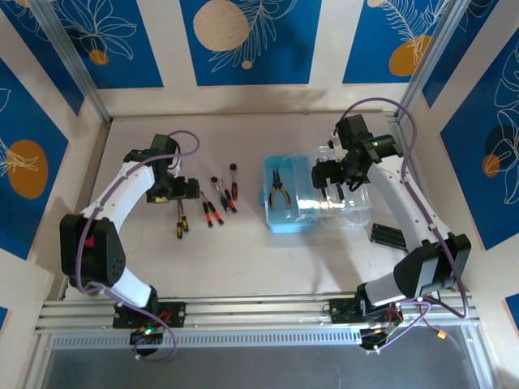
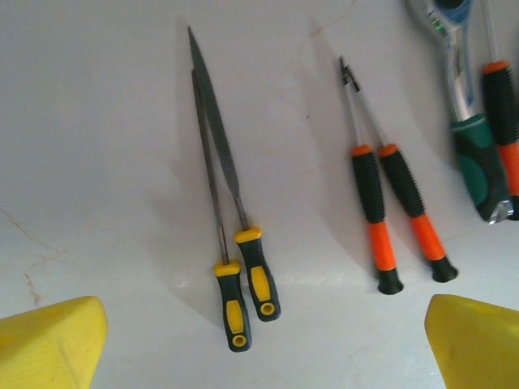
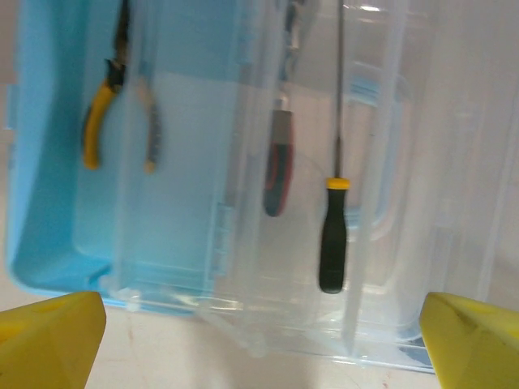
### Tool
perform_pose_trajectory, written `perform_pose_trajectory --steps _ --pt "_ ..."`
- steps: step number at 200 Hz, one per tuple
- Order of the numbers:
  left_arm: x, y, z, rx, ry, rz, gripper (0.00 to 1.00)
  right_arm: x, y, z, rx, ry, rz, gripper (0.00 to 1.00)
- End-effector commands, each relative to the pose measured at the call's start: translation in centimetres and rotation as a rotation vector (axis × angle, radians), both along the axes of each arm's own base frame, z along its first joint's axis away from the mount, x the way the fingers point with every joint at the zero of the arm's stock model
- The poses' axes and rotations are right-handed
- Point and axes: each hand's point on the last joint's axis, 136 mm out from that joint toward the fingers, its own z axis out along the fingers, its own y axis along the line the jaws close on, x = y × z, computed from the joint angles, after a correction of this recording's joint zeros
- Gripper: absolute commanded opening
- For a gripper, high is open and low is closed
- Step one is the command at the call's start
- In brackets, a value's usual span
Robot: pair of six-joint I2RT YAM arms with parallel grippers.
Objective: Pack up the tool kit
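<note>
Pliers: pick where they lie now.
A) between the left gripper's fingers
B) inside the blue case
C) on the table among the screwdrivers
B: the top view shows the pliers lying inside the case, and the right wrist view shows them against its blue floor.

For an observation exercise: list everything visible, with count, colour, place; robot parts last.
case: one, light blue, open, right of centre
pliers: one, yellow-handled, inside case
black-handled screwdriver: one, at clear lid
red-black tool: one, at clear lid
yellow-black tools: two, left of case
orange-black screwdrivers: three, beside them
ratchets: two, one green-handled, one red-black-handled, among those
black object: one, right of lid
left arm's fingers: two, yellow, open, above tools
right arm's fingers: two, yellow, open, above case
</note>
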Motion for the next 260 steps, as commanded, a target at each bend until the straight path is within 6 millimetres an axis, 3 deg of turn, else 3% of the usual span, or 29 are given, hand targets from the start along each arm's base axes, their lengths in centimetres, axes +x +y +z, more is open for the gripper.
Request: perform_pose_trajectory --steps 1,27,56,91,150,260 --pt "-0.5 1.0 -1.4 0.027 0.039 0.038 1.00 0.1 2.2 0.5 0.077 -0.011 0.032 0.99" --pt "-0.6 1.8 -3.2 0.076 0.076 0.048 1.00 0.3 3.4 -0.4 0.073 0.010 0.061 0.99" --pt "-0.3 1.4 -5.1 0.068 0.115 0.049 0.96 0.7 4.2 -1.1 0.070 0.028 0.077 0.99" --pt "0.5 -1.4 -5.2 0.006 0.104 -0.005 0.84 0.8 4.5 -1.4 0.070 0.036 0.080 0.99" --pt "1.3 -6.0 -6.7 -0.037 0.138 -0.084 0.77 0.4 4.4 -1.2 0.065 0.039 0.083 0.99" --pt "1.7 -6.8 -10.7 -0.008 0.201 -0.099 0.46 0.2 4.0 -1.3 0.072 0.041 0.072 0.99"
